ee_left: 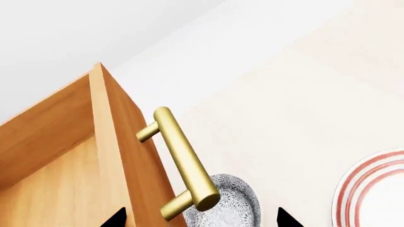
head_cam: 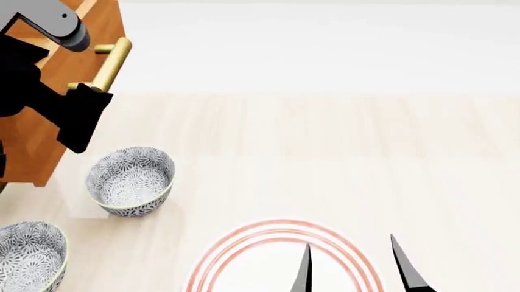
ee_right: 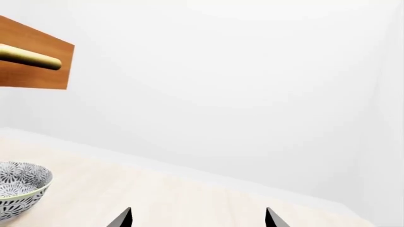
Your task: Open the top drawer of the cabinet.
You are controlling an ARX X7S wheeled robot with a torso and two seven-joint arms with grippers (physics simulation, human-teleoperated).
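At ten o'clock, our left gripper (head_cam: 81,118) hangs spread beside the top drawer's (ee_left: 129,156) brass handle (head_cam: 109,64), gripping nothing. Our right gripper (head_cam: 357,267) sits open at five o'clock over the striped plate (head_cam: 243,243).

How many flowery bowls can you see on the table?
2. One patterned bowl sits just in front of the cabinet. The other bowl is nearer the robot, cut off at the head view's lower left corner. More could sit outside the view.
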